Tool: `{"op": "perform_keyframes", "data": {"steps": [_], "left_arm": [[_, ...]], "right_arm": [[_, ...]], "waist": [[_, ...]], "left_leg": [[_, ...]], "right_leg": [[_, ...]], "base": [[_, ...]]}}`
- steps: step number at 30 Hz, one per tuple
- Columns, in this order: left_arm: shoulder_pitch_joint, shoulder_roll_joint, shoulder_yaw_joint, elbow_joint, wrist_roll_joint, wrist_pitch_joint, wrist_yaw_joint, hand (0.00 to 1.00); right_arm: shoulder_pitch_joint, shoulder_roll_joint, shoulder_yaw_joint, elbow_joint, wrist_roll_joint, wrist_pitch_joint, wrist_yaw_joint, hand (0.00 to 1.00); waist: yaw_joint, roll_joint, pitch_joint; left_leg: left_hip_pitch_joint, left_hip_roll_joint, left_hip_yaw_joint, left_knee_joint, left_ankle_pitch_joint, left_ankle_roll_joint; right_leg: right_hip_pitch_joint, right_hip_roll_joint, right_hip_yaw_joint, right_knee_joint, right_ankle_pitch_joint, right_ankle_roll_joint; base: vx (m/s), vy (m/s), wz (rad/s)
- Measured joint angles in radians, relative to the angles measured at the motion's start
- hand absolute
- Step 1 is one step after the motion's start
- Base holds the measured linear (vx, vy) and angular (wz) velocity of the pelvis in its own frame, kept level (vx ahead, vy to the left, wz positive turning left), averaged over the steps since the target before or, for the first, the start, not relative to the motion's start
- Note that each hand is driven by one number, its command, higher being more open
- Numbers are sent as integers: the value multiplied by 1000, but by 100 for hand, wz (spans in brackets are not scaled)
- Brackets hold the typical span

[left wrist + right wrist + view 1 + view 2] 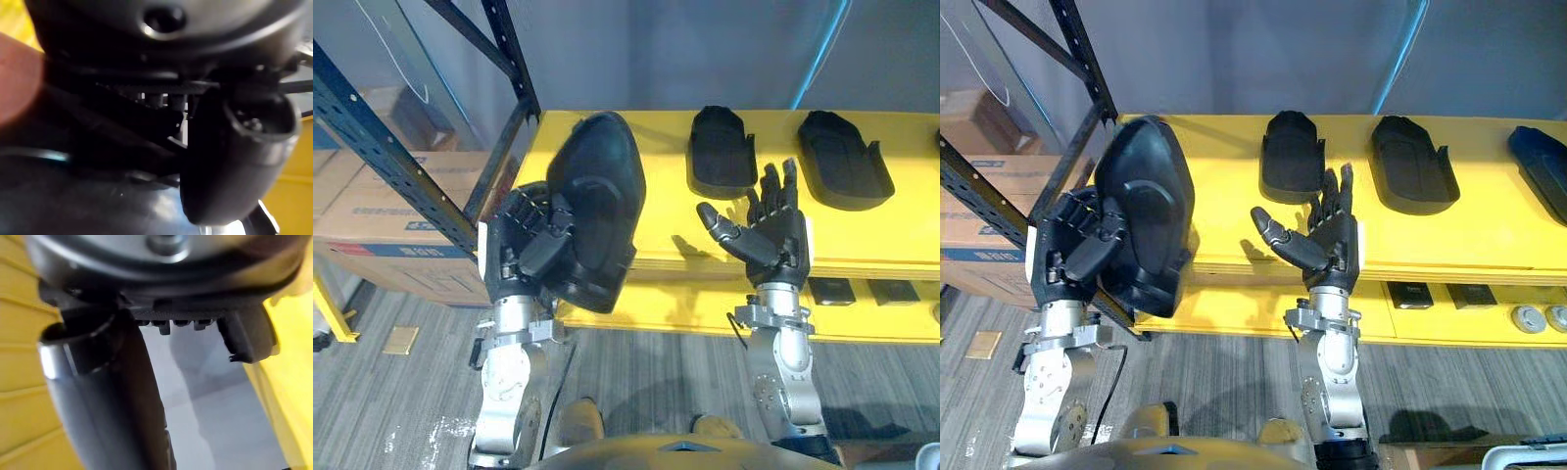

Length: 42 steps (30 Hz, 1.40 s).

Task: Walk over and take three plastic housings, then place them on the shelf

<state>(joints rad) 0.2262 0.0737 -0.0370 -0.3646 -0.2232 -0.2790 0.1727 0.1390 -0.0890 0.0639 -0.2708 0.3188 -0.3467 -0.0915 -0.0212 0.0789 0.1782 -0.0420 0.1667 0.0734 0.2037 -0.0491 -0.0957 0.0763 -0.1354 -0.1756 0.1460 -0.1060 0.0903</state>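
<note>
Four dark plastic housings are in sight, seen from the robot's head looking down. The left hand (524, 245) has its fingers and thumb curled round the first housing (597, 196), holding it upright with its hollow side facing the camera, over the left front corner of a yellow shelf (656, 206). The second housing (720, 152) and third housing (842, 157) lie flat side by side on the shelf top, apart from each other, towards the back.

The right hand (773, 240) is raised at the shelf's front edge with palm showing, fingers straight and spread and thumb out to the side, holding nothing. Its fingertips are just beside the near end of the second housing.

The fourth housing, dark blue, lies at the shelf's far right edge. A lower yellow tier carries two small dark blocks (829, 290) and two round discs (1528, 316).

Open room: bare yellow surface runs between the first housing and the second, and along the front edge to the right of the right hand. On the left, a dark metal rack (391, 162) stands close by the shelf's end, with cardboard boxes (382, 211) beneath it. Grey plank floor (636, 372) lies in front.
</note>
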Motion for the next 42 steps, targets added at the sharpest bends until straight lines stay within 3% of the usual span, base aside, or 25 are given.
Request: {"op": "perform_keyframes", "data": {"steps": [1,4,8,11,13,17,21,25,27,32,42], "left_arm": [[-23,3,11,-4,6,0,12,0],[-41,11,32,-43,35,4,59,0],[-175,56,99,-62,113,103,167,0],[-320,86,138,60,110,198,252,0],[-366,92,143,146,72,228,289,0],[-434,92,145,339,-18,275,362,0],[-562,125,191,528,-106,281,432,0],[-664,181,233,688,-252,276,458,0],[-721,193,249,776,-326,248,481,0],[-788,231,248,867,-356,242,501,0],[-952,332,229,937,-296,423,493,0]], "right_arm": [[-2,-8,-7,-24,0,0,7,100],[6,-10,-19,-61,9,7,14,100],[54,5,-14,-101,50,23,49,100],[70,-1,49,-98,93,105,118,100],[79,-14,113,-94,99,145,156,100],[79,-35,233,-89,90,196,230,100],[75,-55,309,-79,91,239,264,100],[57,-91,370,-78,91,276,296,100],[25,-114,403,-78,91,290,302,100],[-19,-117,440,-79,91,292,301,100],[-36,-149,525,-128,90,311,247,100]], "waist": [[4,1,-1],[-10,-10,-5],[-38,-26,-22],[-44,-25,-31],[-52,-27,-34],[-66,-32,-37],[-75,-44,-47],[-104,-40,-48],[-120,-26,-40],[-138,-13,-3],[-163,-8,64]], "left_leg": [[31,-3,17,-52,14,-16],[77,-15,57,-109,29,-18],[102,-31,96,-142,32,-15],[111,-34,115,-152,34,-13],[124,-35,122,-167,39,-13],[135,-36,130,-185,48,-13],[138,-38,141,-195,55,-11],[116,-43,143,-208,70,-8],[84,-46,145,-209,83,-3],[84,-48,165,-210,87,-2],[52,-49,194,-213,95,0]], "right_leg": [[-19,-1,26,11,-1,1],[-26,-6,77,11,2,4],[-41,-19,112,8,19,30],[-43,-20,131,7,28,37],[-42,-20,136,6,29,37],[-44,-19,143,6,30,37],[-54,-20,154,9,33,39],[-92,-24,158,11,37,43],[-121,-26,163,14,50,47],[-141,-26,185,29,52,48],[-189,-25,208,32,69,51]], "base": [[-52,22,-40],[-19,42,-47],[25,50,-26],[34,18,-15],[4,2,-8],[-2,-4,-5],[-22,-1,-7],[-68,-1,0],[-43,-2,-1],[-34,2,-11],[-14,1,-5]]}}
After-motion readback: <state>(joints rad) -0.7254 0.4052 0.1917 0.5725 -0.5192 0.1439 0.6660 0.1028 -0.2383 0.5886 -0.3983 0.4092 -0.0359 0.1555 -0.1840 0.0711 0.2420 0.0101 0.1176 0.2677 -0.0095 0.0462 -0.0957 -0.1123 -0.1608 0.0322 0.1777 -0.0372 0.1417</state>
